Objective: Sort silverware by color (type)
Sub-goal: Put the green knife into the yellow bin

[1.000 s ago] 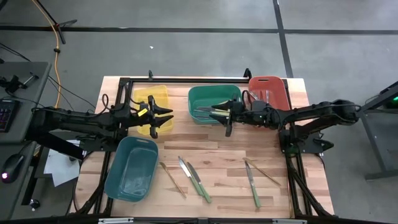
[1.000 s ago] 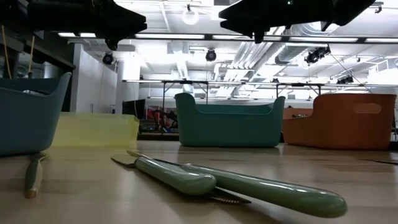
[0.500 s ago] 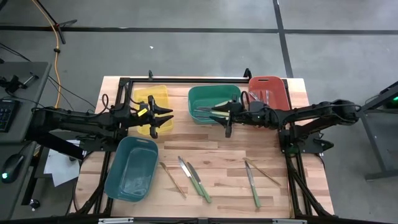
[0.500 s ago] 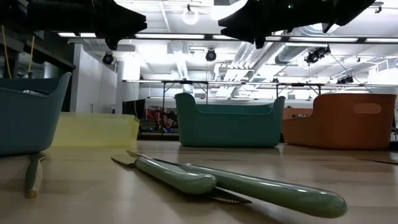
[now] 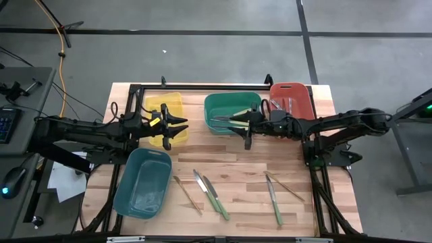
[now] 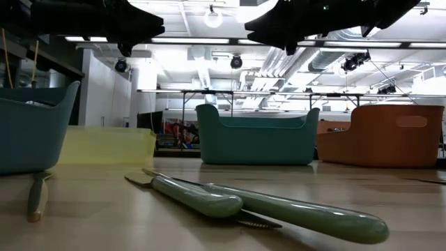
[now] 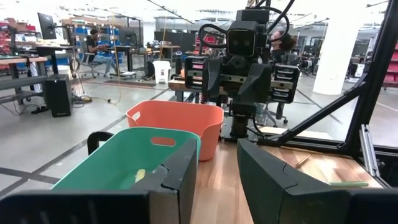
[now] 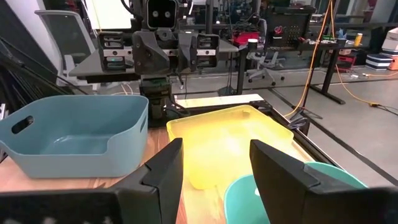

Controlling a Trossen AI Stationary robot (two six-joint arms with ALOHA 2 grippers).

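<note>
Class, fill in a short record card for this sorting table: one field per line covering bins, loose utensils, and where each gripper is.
bins: yellow bin, green bin, red bin along the far side; teal bin near the front left
loose utensils: green-handled knives and, wooden utensils and on the table
left gripper: fingers open, empty, by the yellow bin's edge
right gripper: fingers open, empty, over the green bin's near edge
</note>
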